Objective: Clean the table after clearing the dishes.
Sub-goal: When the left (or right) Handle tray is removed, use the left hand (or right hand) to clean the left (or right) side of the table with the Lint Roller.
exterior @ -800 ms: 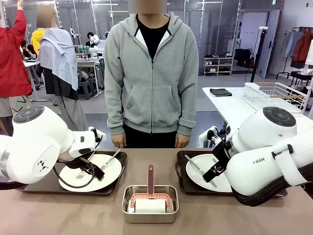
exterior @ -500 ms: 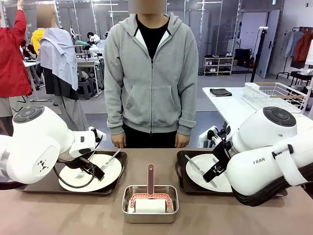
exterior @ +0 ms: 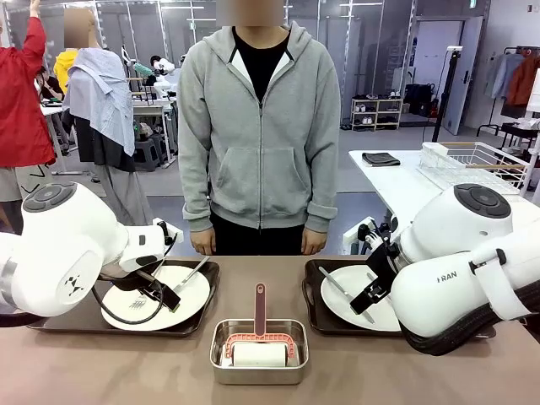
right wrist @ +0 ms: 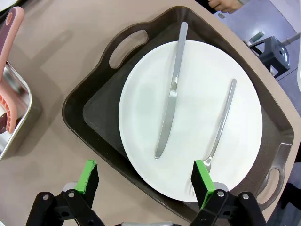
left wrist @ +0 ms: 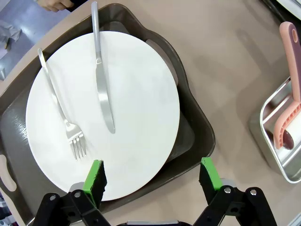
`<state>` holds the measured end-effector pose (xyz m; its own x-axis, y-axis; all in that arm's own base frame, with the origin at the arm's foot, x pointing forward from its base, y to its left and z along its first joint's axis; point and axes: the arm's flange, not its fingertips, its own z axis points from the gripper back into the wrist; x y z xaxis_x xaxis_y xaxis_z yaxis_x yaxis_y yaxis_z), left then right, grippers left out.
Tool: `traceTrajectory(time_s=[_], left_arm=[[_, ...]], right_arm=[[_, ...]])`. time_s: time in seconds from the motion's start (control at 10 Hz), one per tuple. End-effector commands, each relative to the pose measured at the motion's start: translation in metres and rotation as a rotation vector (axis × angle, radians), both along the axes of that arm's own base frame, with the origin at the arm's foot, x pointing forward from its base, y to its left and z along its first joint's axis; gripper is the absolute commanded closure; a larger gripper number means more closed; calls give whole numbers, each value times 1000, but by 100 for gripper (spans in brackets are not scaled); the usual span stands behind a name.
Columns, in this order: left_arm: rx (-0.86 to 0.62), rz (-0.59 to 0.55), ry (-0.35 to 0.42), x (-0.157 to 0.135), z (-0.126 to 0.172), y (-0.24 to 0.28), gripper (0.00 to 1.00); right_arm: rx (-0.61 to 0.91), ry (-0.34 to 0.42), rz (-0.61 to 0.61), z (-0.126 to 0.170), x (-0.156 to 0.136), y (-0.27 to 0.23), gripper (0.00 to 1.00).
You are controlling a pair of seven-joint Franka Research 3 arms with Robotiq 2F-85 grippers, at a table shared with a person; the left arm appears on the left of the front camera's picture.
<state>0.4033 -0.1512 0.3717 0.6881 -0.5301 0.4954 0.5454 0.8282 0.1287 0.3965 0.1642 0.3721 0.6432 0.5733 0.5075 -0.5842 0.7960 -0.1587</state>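
On the brown table (exterior: 126, 363) two dark trays each carry a white plate with a knife and fork. My left gripper (exterior: 159, 291) hovers open over the left plate (exterior: 190, 295). In the left wrist view its green pads (left wrist: 96, 176) straddle the near rim of that plate (left wrist: 103, 113), where a knife (left wrist: 101, 80) and fork (left wrist: 59, 108) lie, on the tray (left wrist: 197, 127). My right gripper (exterior: 371, 295) stands open above the right plate (exterior: 346, 304). The right wrist view has plate (right wrist: 197, 117), knife (right wrist: 171, 94) and fork (right wrist: 221, 122) on their tray (right wrist: 94, 113).
A small steel pan (exterior: 259, 350) with a pink-handled roller (exterior: 260, 308) sits at the table's front middle between the trays. A person in a grey hoodie stands at the far edge, hands (exterior: 205, 242) hanging down. A white side table with a wire rack (exterior: 472, 164) stands at the right.
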Motion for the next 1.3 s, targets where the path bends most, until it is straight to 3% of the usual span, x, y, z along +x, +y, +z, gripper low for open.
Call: traceTrajectory(time_s=[0.0,0.3,0.6,0.8,0.9,1.0,1.2], left_arm=[[0,0,0,0,0,0,0],[0,0,0,0,0,0,0],[-12,-11,48,21,23,1,0],[-197,-98,268,42,53,15,0],[-279,-88,288,56,68,31,0],[-412,-153,337,62,83,52,0],[-660,-149,385,69,89,95,0]], right_arm=[[1,0,0,0,0,1,0],[0,0,0,0,0,0,0],[80,97,46,30,36,-10,0],[175,168,95,58,59,-24,0],[256,226,127,68,70,-35,0],[417,295,115,79,79,-55,0],[623,352,140,82,75,-86,0]])
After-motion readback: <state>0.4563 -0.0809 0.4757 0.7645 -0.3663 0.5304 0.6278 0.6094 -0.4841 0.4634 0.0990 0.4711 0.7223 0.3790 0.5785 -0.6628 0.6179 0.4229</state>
